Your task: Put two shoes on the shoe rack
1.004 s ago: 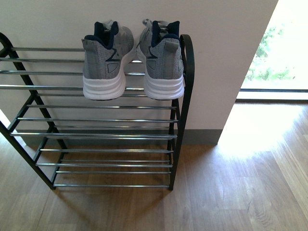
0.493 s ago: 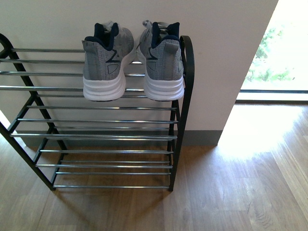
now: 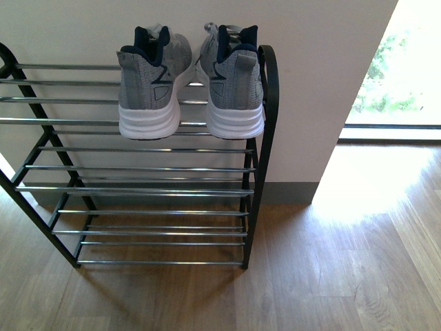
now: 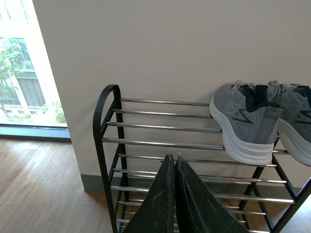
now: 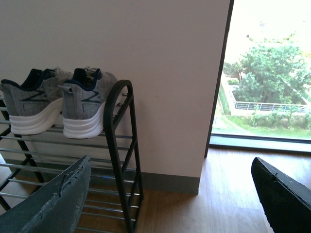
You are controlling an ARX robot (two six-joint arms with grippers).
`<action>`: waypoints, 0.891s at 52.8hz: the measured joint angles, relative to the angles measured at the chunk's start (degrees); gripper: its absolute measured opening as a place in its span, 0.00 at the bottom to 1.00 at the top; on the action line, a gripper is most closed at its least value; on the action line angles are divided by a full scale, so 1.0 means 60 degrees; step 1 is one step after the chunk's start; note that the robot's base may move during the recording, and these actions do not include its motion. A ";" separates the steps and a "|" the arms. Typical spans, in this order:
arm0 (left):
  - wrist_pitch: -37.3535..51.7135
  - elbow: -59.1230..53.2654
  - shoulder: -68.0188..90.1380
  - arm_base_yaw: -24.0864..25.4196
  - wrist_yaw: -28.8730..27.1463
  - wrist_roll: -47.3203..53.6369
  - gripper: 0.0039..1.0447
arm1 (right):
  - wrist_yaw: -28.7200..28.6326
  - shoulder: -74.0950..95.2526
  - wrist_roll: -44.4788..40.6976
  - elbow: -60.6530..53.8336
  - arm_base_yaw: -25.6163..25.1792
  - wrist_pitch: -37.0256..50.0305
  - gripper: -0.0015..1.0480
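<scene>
Two grey knit sneakers stand side by side on the top tier of the shoe rack point(image 3: 41, 169), heels toward me: the left shoe point(image 3: 151, 86) and the right shoe point(image 3: 234, 83). They also show in the left wrist view as sneakers point(image 4: 248, 121) on the rack point(image 4: 104, 126), and in the right wrist view as sneakers point(image 5: 53, 102) on the rack point(image 5: 119, 141). My left gripper point(image 4: 173, 158) is shut with nothing in it, well short of the rack. My right gripper point(image 5: 172, 167) is open and empty, off the rack's right end. Neither arm shows in the front view.
The rack stands against a pale wall point(image 3: 324, 76) with a grey skirting board. Wooden floor point(image 3: 344, 276) spreads in front and to the right. A bright floor-length window point(image 3: 406, 76) lies to the right of the wall.
The front view has shifted slightly, so rack and shoes sit a little higher in the frame. The shoes keep their place on the top tier.
</scene>
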 joint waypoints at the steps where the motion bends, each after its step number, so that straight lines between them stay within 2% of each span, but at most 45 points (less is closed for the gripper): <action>1: -0.0084 -0.0022 -0.0113 0.0000 0.0000 0.0000 0.01 | 0.0000 0.0000 0.0000 0.0000 0.0000 0.0000 0.91; 28: -0.1355 -0.0313 -0.1832 0.0000 0.0000 0.0004 0.01 | 0.0000 0.0000 0.0000 0.0000 0.0000 0.0000 0.91; 34: -0.2969 -0.0313 -0.3140 0.0000 0.0004 0.0007 0.01 | 0.0004 0.0000 0.0000 0.0000 0.0000 0.0000 0.91; 47: -0.3107 -0.0313 -0.3417 0.0011 0.0000 0.0011 0.01 | 0.0000 -0.0004 0.0000 0.0000 0.0000 0.0000 0.91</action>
